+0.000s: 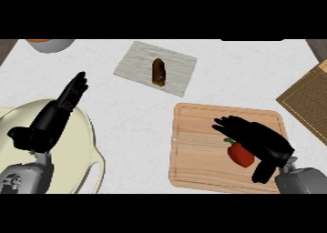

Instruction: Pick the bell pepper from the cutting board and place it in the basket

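On the wooden cutting board (199, 145), at about four o'clock on the counter, lies the red bell pepper (241, 154). The right hand (256, 136) sits right over it with fingers stretched out, not wrapped around it. The woven basket (314, 100) is at three o'clock. At eight o'clock, the left hand (55, 113) rests with fingers straight, above a cream pot (92, 136).

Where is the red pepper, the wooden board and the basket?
bell pepper (243, 157): head view, on its red body beside the right hand.
cutting board (199, 141): head view, on its bare wood.
basket (317, 102): head view, on its woven side.
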Available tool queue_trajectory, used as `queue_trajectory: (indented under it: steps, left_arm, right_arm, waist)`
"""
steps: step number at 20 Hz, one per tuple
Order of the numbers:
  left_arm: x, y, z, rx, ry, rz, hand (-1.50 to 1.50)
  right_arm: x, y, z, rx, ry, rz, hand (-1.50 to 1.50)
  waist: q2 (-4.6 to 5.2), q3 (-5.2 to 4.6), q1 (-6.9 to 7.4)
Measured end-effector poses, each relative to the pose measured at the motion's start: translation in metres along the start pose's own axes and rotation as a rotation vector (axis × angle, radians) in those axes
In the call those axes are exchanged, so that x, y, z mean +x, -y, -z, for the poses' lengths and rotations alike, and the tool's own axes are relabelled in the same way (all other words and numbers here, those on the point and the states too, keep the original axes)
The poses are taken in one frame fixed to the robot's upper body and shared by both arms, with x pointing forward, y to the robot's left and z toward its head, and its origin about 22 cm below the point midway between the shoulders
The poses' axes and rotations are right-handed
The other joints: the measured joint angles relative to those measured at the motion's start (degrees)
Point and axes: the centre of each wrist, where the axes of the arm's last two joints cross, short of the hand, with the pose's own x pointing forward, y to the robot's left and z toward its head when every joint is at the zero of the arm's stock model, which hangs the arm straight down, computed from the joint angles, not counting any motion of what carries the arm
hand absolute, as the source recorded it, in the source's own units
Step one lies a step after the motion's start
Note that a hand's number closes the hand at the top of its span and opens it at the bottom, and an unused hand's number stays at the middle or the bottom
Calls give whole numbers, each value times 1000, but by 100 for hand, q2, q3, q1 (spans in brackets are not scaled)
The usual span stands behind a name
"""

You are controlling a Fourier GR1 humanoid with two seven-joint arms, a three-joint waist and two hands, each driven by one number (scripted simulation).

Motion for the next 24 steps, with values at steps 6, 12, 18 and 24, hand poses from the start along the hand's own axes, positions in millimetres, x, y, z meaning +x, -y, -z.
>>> queue_trajectory:
  steps: [6,12,18,24]
  left_arm:
    - [1,-7,-3,-6,3,-7,0]
    - [0,-8,-2,-2,1,-3,0]
    - [-1,-3,-5,2,5,-1,0]
    - [-3,-5,-9,20,-10,4,0]
  right_arm:
    - [-9,-4,6,78,20,-32,150]
    - [-9,-12,6,87,45,-91,150]
    - [-3,-16,7,63,112,-207,150]
    - [-12,-11,10,-99,-358,-16,150]
  waist:
    - [-5,-11,9]
    - [-48,-67,5]
    - [-65,-102,-5]
    - [-58,-85,-185]
